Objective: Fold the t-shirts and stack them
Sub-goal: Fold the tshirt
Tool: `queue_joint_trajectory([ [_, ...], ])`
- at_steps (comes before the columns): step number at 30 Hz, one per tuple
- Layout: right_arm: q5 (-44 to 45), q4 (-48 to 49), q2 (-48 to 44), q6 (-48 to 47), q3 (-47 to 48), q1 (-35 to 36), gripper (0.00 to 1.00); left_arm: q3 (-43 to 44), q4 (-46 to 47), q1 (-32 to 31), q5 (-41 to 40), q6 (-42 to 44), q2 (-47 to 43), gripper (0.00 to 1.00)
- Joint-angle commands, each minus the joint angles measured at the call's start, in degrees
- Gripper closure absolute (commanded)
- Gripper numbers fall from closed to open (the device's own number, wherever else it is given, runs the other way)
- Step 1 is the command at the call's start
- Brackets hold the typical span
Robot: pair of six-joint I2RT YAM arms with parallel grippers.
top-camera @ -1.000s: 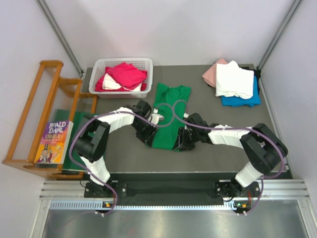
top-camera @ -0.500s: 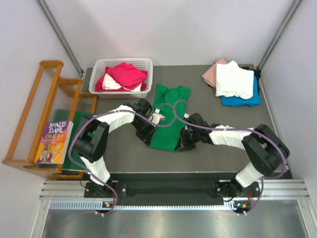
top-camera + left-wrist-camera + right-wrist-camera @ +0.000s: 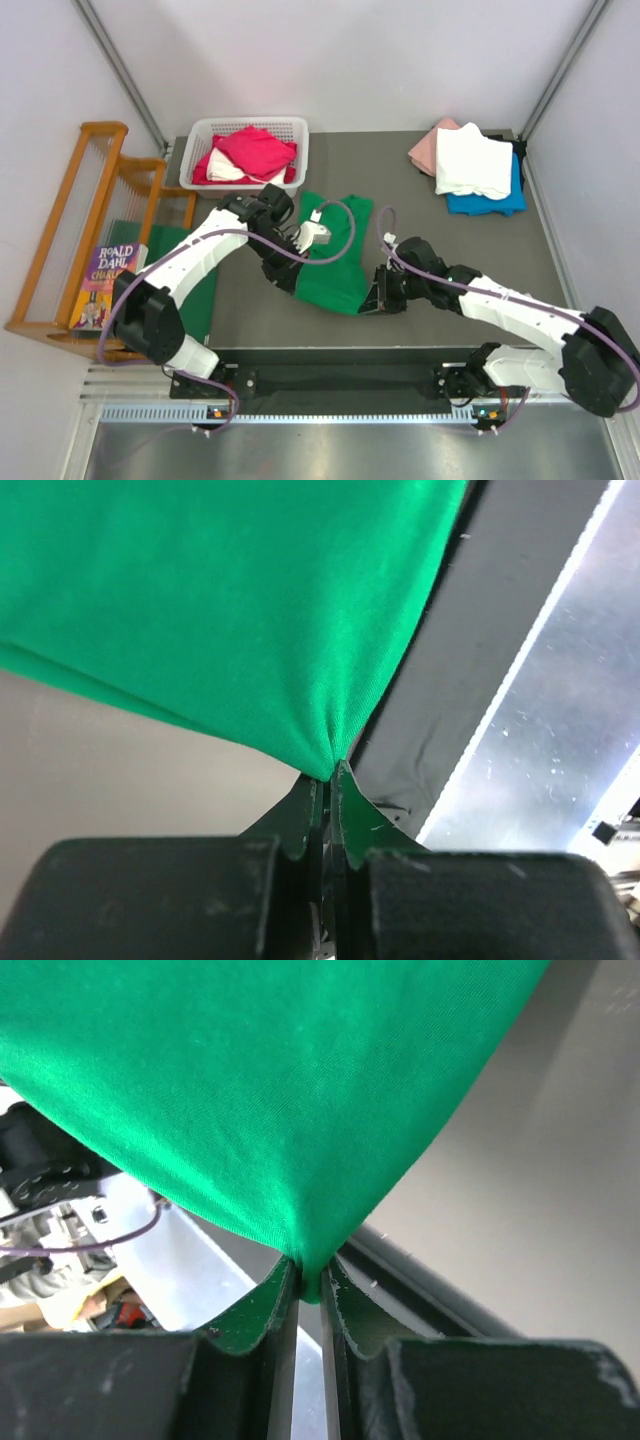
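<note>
The pink tee (image 3: pixel 428 147), white tee (image 3: pixel 470 160) and blue tee (image 3: pixel 495 203) sit folded in a pile at 2 o'clock on the surface (image 3: pixel 470 240). More tees, red ones (image 3: pixel 255 150) on top, wait in the basket (image 3: pixel 200 135) at 11 o'clock, so I think lots is left. The green tee (image 3: pixel 335 260) lies in the middle, not fully folded. My left jaws pinch its near left corner and my right jaws pinch its near right corner, both pressed tight on cloth. It spreads from them toward 12 o'clock.
</note>
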Motion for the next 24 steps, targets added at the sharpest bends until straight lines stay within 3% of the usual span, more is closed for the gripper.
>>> queue_joint_trajectory([
  [1, 1.88, -7.47, -4.94, 1.58, -1.03, 1.00, 0.88, 2.88, -11.47, 0.08, 0.63, 3.72, -3.96, 0.97],
  [11, 3.11, -13.54, -15.05, 4.92, 0.90, 3.12, 0.87, 4.80, -15.51, -0.72, 1.06, 4.24, -7.83, 0.93],
  [15, 3.73, -13.54, -13.84, 4.31, 3.53, 3.12, 0.86, 5.25, -17.10, -0.80, 0.71, 4.51, -6.87, 0.93],
  [17, 3.29, -12.15, -11.64, 3.87, 4.15, 3.29, 0.80, 4.82, -15.61, -0.89, 0.02, 3.89, -6.87, 0.91],
  [18, 3.12, -11.18, -10.85, 3.78, 4.33, 3.38, 0.66, 4.29, -15.17, -0.89, -0.08, 3.54, -6.95, 0.89],
  [19, 2.85, -10.21, -10.05, 3.61, 4.33, 3.99, 0.61, 4.11, -14.56, -0.89, -0.25, 3.45, -6.87, 0.86],
  [21, 2.85, -8.71, -7.07, 3.43, 4.42, 4.17, 0.50, 3.59, -14.46, -0.89, -0.17, 3.89, -6.43, 0.76],
  [22, 2.50, -7.84, -5.93, 3.26, 4.24, 4.26, 0.49, 3.15, -14.63, -0.89, -0.17, 4.41, -6.17, 0.72],
  [23, 2.33, -7.22, -3.39, 3.08, 4.07, 4.17, 0.49, 2.79, -14.72, -0.98, -0.43, 4.68, -5.90, 0.30],
  [24, 2.41, -6.35, -2.15, 2.82, 4.24, 4.26, 0.49, 1.66, -14.72, -0.98, -1.30, 5.38, -4.86, 0.03],
])
